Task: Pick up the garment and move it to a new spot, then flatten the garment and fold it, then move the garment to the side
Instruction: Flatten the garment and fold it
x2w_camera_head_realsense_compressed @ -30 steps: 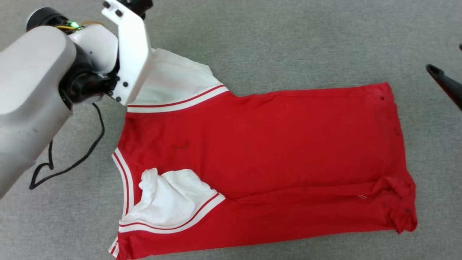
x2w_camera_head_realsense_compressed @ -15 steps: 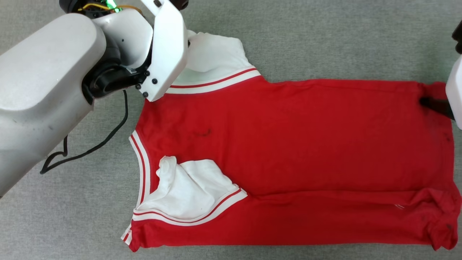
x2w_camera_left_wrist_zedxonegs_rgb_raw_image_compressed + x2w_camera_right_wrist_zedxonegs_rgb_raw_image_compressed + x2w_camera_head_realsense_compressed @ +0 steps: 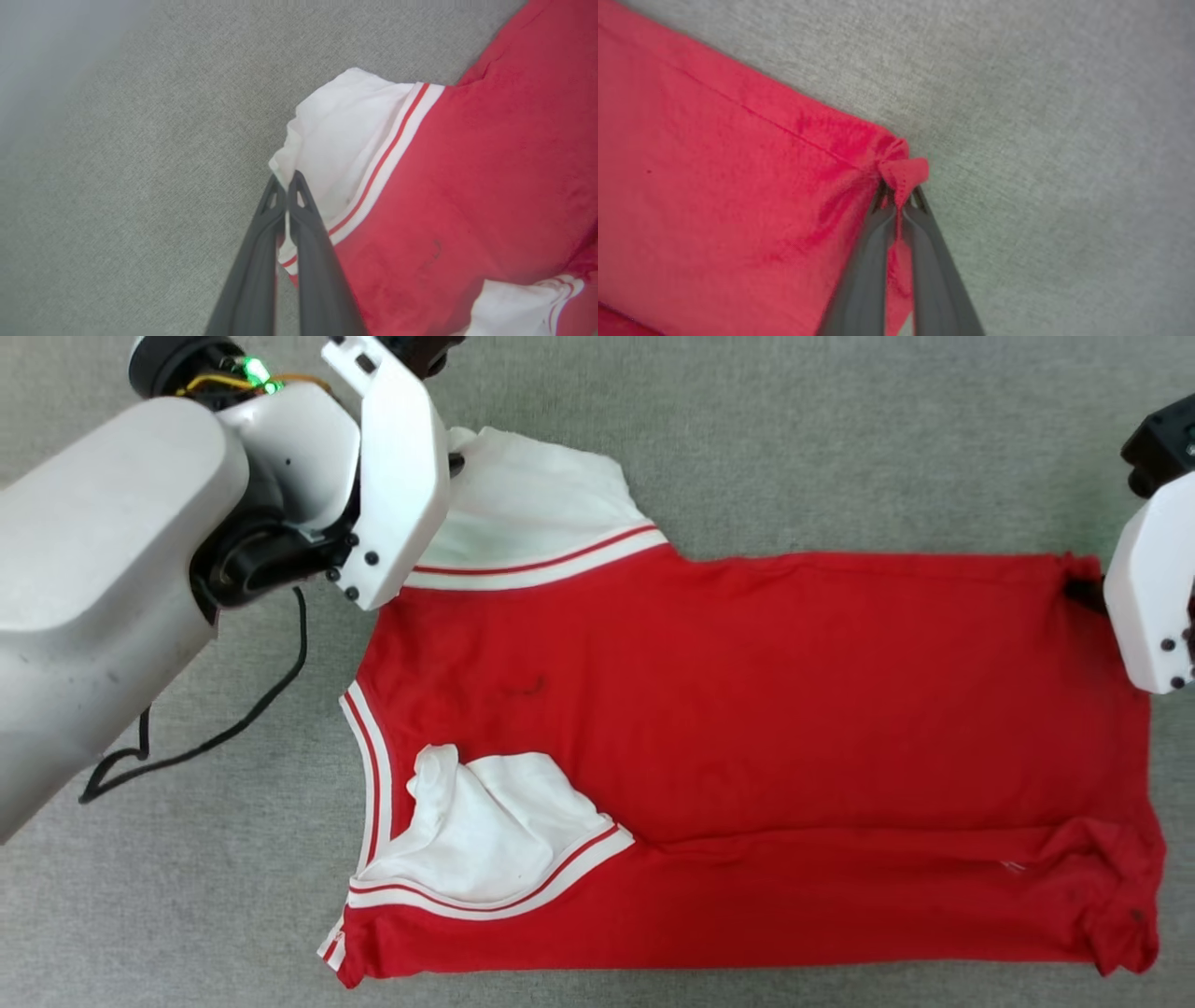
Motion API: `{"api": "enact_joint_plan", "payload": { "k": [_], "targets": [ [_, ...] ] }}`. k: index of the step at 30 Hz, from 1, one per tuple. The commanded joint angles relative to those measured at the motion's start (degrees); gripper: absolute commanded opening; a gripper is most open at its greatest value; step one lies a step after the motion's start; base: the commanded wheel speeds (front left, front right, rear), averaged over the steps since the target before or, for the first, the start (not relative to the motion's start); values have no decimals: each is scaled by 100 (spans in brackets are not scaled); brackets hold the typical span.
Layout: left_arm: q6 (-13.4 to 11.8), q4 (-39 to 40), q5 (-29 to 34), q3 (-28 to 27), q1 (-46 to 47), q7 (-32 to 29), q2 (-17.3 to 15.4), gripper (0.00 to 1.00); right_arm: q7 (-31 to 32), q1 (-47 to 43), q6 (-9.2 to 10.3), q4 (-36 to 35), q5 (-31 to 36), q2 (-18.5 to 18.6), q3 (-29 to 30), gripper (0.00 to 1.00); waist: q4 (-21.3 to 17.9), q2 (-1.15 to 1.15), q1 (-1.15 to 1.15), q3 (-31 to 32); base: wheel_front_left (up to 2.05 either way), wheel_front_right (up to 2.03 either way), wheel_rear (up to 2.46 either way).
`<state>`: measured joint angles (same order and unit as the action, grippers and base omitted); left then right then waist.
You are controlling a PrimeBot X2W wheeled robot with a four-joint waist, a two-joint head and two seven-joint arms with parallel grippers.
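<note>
While left gripper pinches a white sleeve and right gripper a hem corner, the red garment lies spread.

Indoor spot (type unclear): grey woven surface, black cable.
</note>
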<state>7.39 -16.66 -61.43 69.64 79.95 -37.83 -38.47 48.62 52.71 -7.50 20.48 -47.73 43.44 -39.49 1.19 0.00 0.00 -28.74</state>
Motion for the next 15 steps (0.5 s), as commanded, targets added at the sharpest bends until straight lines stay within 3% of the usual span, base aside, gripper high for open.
{"api": "enact_joint_plan", "payload": {
  "k": [1,9,15],
  "targets": [
    [3,-24,-104,20,-141,115,-17,0,-248,-82,3,17,-98,-7,-154,0,-87,0,0,348,0,0,0],
    [3,101,-244,148,-605,381,-210,0,-1048,-424,3,-151,-388,179,-494,0,-167,0,0,1158,0,0,0],
    [-23,437,-326,212,-1189,525,-544,0,-1474,-952,3,-306,-578,473,-725,0,-180,0,0,1696,0,0,0]
  ]
}}
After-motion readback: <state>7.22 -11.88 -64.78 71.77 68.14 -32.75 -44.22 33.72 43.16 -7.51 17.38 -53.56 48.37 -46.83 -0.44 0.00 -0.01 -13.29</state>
